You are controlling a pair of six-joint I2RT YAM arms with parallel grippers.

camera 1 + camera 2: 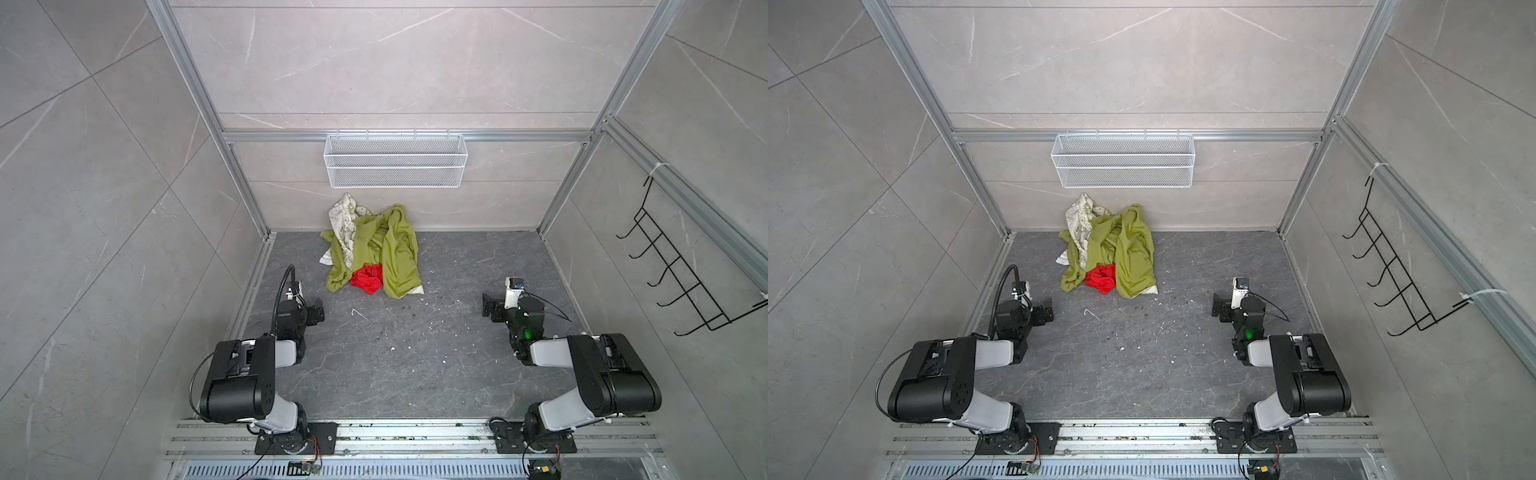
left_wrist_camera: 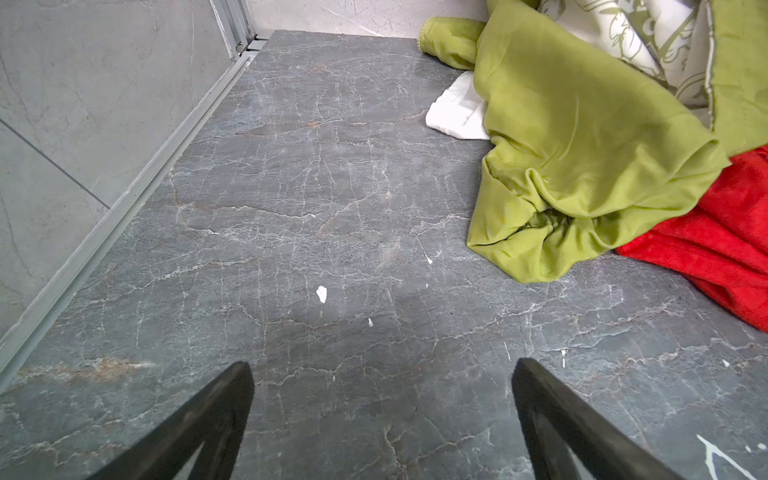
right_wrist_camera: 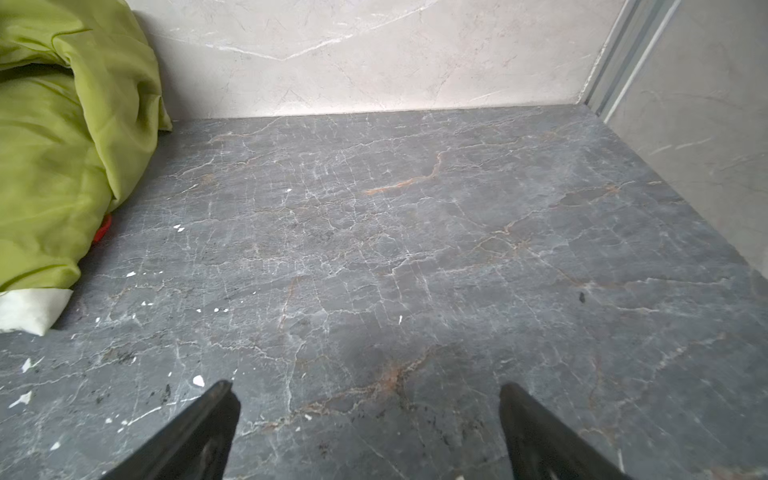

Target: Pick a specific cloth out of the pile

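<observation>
dark veined slab (image 1: 415, 374) carries the pile (image 1: 395, 249), the cloth (image 1: 366, 280) at its near edge, plus white flecks (image 2: 321, 294)

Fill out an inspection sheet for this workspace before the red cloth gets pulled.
Surface: dark marbled tabletop, flat.
Job's things: red cloth at the near edge of the pile, partly under the olive-green cloth; floral-print cloth at the back; plain white piece peeking out at the side.
Clutter: small white flecks scattered on the tabletop.
Hands: left hand and right hand both open, empty, short of the pile.
Cables: black hose arching at the left wrist; thin black wire by the right wrist; both apart from the cloths.
Surroundings: white wire basket on the back wall; black hook rack on the right wall.
</observation>
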